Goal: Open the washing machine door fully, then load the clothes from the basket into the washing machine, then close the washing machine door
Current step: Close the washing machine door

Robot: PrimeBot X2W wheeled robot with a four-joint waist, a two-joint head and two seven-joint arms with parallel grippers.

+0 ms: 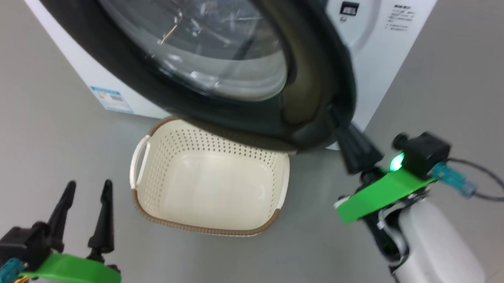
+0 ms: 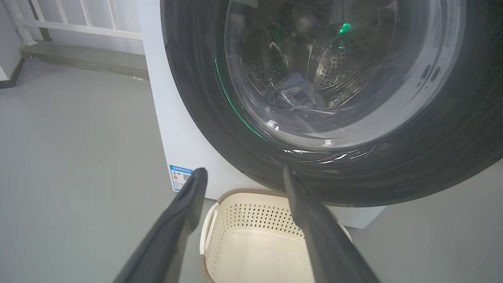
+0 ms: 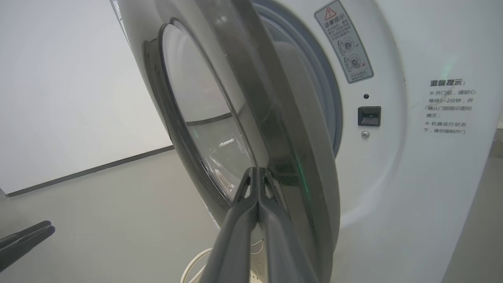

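Smooth grey floor (image 1: pixel 30 117) is seen at left, where the left gripper (image 1: pixel 88 183) is held wide apart, nothing grasped. The perforated cream basket (image 1: pixel 203 229) is set below the glossy black-rimmed washing machine door (image 1: pixel 117 70), ajar. The right gripper (image 3: pixel 257 169) is pressed shut, tips against that door's edge, by the white washing machine (image 1: pixel 376 79).

There is one washing machine (image 1: pixel 389 80) with one door (image 1: pixel 105 42). One basket (image 1: pixel 215 145) sits just past the left gripper's (image 1: pixel 89 183) two fingers. The right gripper (image 3: pixel 257 173) has two fingers too, so that makes two grippers.
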